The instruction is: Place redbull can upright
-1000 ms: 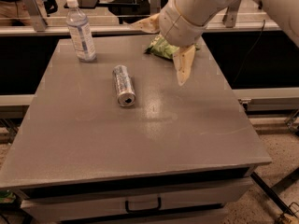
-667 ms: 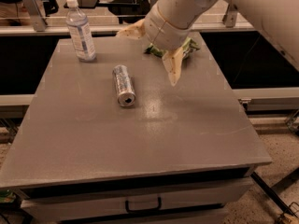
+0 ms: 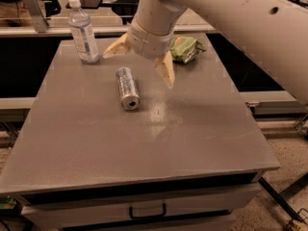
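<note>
The redbull can [image 3: 127,87] lies on its side on the grey table [image 3: 144,138], left of centre, its round end facing the front. My gripper [image 3: 142,61] hangs just above the table behind and to the right of the can, with its two cream fingers spread wide: one fingertip [image 3: 111,48] is behind the can, the other [image 3: 167,73] is to the can's right. The gripper is open and holds nothing. It does not touch the can.
A clear water bottle [image 3: 83,31] with a white cap stands upright at the table's back left. A green snack bag [image 3: 186,47] lies at the back, right of my arm. A drawer handle [image 3: 147,211] shows below the table's front edge.
My gripper has moved left and down, from above the green snack bag to a spot close behind and beside the can. The can has not moved.
</note>
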`<state>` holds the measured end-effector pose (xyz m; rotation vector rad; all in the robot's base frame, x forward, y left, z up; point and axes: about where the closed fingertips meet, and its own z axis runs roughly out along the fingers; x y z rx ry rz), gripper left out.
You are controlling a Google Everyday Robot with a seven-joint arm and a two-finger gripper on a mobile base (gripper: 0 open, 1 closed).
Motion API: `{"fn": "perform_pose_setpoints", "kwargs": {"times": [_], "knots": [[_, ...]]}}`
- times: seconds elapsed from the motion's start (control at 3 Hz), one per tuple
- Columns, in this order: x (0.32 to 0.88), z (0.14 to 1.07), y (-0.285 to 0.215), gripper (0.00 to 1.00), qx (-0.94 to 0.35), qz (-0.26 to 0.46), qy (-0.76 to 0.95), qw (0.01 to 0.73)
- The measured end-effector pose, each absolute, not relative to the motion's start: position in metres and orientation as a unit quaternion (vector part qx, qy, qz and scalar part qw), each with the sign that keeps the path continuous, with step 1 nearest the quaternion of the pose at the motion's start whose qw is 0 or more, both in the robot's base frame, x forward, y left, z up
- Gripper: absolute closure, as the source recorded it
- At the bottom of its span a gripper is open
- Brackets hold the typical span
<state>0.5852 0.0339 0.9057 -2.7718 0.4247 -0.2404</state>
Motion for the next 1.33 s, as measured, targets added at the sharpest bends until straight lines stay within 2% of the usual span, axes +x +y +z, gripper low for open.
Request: {"fn": "perform_pose_setpoints", "kwargs": {"times": [1.33], "knots": [[0.579, 0.86, 0.05, 0.0, -0.996, -0.059, 0.044, 0.055]]}}
